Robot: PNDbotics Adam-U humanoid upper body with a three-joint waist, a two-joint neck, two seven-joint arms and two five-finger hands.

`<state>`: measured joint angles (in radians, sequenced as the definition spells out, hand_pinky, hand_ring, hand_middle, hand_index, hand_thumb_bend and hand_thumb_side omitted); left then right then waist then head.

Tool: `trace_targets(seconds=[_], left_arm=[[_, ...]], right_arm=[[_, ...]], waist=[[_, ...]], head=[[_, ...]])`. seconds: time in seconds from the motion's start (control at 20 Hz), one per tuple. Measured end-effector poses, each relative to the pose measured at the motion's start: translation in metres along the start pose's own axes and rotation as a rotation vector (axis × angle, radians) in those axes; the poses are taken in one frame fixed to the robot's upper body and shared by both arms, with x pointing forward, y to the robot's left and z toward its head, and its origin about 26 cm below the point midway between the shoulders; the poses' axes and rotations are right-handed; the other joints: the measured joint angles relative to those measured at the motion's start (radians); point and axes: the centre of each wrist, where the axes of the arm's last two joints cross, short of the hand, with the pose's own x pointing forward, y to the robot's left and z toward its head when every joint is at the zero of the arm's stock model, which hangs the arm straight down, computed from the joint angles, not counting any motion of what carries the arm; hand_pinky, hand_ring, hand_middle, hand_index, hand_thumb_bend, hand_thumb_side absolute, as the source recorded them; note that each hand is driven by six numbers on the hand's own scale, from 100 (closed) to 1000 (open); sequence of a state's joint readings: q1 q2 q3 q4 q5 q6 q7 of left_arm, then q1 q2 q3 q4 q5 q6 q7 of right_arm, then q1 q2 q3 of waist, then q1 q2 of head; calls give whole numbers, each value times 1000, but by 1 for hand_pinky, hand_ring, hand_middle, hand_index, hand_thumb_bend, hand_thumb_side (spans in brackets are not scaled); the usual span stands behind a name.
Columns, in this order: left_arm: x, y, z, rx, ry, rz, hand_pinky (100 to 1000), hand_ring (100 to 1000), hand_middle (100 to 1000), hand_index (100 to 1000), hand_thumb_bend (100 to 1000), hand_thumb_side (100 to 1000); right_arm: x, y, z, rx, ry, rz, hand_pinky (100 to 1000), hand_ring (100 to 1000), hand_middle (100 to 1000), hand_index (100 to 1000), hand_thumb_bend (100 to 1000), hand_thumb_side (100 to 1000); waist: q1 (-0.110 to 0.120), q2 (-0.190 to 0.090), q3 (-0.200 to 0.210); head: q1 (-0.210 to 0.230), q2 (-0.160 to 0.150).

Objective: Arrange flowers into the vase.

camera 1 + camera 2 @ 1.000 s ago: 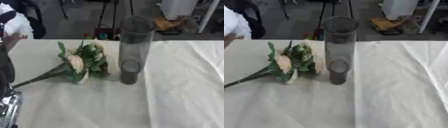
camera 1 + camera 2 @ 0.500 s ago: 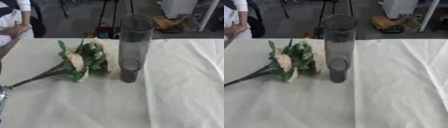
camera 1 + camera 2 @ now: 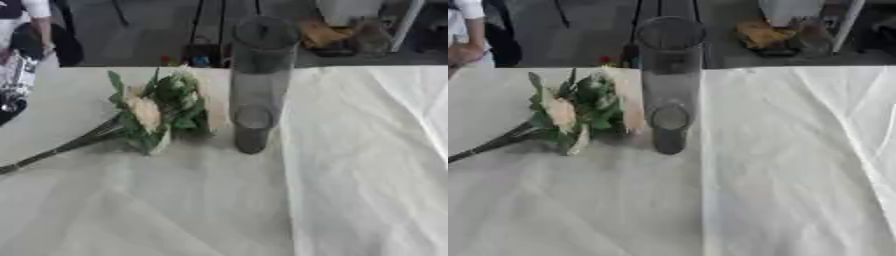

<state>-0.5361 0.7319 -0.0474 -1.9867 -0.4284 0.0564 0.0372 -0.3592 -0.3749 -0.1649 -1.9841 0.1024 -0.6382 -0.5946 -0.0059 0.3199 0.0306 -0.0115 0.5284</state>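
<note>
Though creased along its right half, spread across nearly the whole view: desk [image 3: 798, 200] under a white cloth, far edge running level behind everything else.

Standing upright near the middle of that desk: tall clear vase [image 3: 256, 85], cylindrical, open mouth at the top, greyish and darker toward the base, with nothing of the bouquet inside.

Lying flat just left of the vase: flowers [image 3: 157, 112], one bunch, with cream blooms and green leaves crowded at the end nearest the glass, close beside it but not seen to touch. Dark stems [image 3: 61, 147] bundled together and slanting away toward the lower left, cut off by the left edge of both views.

Showing at the left edge of the left eye view only, up by the far side of the desk: silver-and-black left hand [image 3: 16, 82], cropped by the border. Fingers too blurred and cut off to tell whether apart, together or clamped on anything. Well apart from the blooms, above and clear of the stems, touching neither. No sign of the right hand in either view.
</note>
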Motion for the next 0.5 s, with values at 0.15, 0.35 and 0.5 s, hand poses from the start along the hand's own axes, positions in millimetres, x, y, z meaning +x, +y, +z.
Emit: trace_targets(seconds=[0.15,0.35,0.5], left_arm=[[1,3,-2,-91,28,-52,852,937,916,978,104,859],[1,8,-4,-215,64,-137,859,944,926,1000,100,860],[1,13,-4,-323,91,-203,868,953,935,1000,133,849]], right_arm=[[0,0,0,1,1,-1,722,805,666,881,100,1000],[0,1,1,4,2,-4,722,804,665,881,100,1000],[0,1,0,8,1,-4,723,804,665,880,100,1000]], waist=[[-4,-1,-2],[-5,-1,-4],[-4,-4,-5]], head=[[-1,2],[0,2],[0,2]])
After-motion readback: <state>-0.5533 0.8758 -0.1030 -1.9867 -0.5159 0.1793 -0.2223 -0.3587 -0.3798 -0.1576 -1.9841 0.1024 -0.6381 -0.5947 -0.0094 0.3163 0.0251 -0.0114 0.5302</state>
